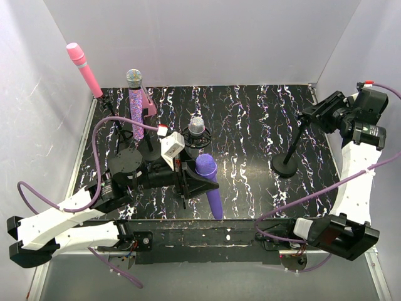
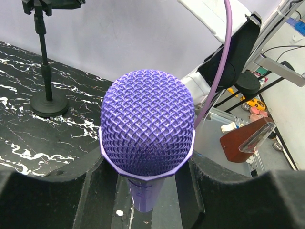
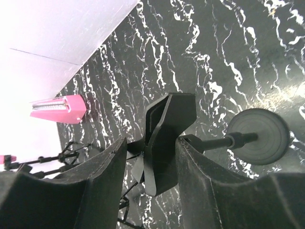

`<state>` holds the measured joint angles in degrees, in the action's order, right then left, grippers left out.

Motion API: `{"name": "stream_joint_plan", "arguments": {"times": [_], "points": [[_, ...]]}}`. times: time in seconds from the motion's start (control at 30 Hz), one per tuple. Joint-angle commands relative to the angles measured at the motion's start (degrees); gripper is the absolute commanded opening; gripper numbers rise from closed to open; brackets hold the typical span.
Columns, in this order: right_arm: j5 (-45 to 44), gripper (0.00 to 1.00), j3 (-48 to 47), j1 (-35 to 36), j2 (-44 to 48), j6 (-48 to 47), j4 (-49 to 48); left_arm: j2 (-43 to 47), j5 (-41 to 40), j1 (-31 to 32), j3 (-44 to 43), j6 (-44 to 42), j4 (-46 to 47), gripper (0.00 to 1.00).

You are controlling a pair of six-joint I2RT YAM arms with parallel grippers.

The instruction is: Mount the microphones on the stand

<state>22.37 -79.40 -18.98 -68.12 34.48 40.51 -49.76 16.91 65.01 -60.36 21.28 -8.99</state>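
The plain purple microphone (image 1: 212, 187) is tilted over the near middle of the mat, with my left gripper (image 1: 188, 182) shut on its body. In the left wrist view its mesh head (image 2: 147, 121) fills the space above my fingers (image 2: 86, 191). The pink microphone (image 1: 83, 69), the glittery purple one (image 1: 135, 103) and the silver-grey one (image 1: 197, 127) each sit on a stand at the left. An empty stand (image 1: 286, 164) is on the right. My right gripper (image 1: 311, 114) is part open around its black clip (image 3: 167, 138), a finger on each side.
A pink wedge block (image 3: 59, 109) lies at the back left by the wall. White walls close in the marbled black mat (image 1: 250, 125) on three sides. Purple cables (image 1: 301, 204) loop from both arms. The round base (image 3: 259, 136) of the empty stand sits below my right gripper.
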Motion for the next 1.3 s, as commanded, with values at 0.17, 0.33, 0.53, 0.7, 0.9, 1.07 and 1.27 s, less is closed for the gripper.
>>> {"name": "stream_joint_plan", "arguments": {"times": [0.17, 0.33, 0.53, 0.7, 0.9, 1.07, 1.27], "points": [[-9.27, 0.6, -7.44, 3.16, -4.12, -8.81, 1.85, 1.77, -1.0, 0.11, 0.68, 0.17, 0.73, 0.0], [-11.38, 0.63, -8.76, 4.21, -6.06, -9.96, 3.61, 1.94, -0.91, 0.2, 0.68, 0.08, 0.47, 0.0], [-15.25, 0.48, -9.46, 7.38, -5.71, -14.34, 4.66, 2.56, -1.09, 0.2, 0.94, 0.08, 0.29, 0.0], [-15.25, 0.31, -11.3, 8.17, -5.8, -19.61, 6.42, 2.91, -1.09, 0.2, 0.94, 0.17, 0.21, 0.0], [-8.86, 0.22, -16.31, 8.35, -8.34, -30.23, 10.54, 3.17, -1.0, 0.2, 0.86, 0.17, -0.23, 0.0], [1.34, 0.21, -21.93, 8.44, -12.03, -39.22, 15.46, 3.26, -1.0, 0.2, 0.68, 0.26, -0.41, 0.0], [12.86, 0.2, -30.19, 11.33, -18.1, -46.42, 26.35, 3.61, -1.26, 0.2, 0.59, 0.26, -0.76, 0.0]]}}
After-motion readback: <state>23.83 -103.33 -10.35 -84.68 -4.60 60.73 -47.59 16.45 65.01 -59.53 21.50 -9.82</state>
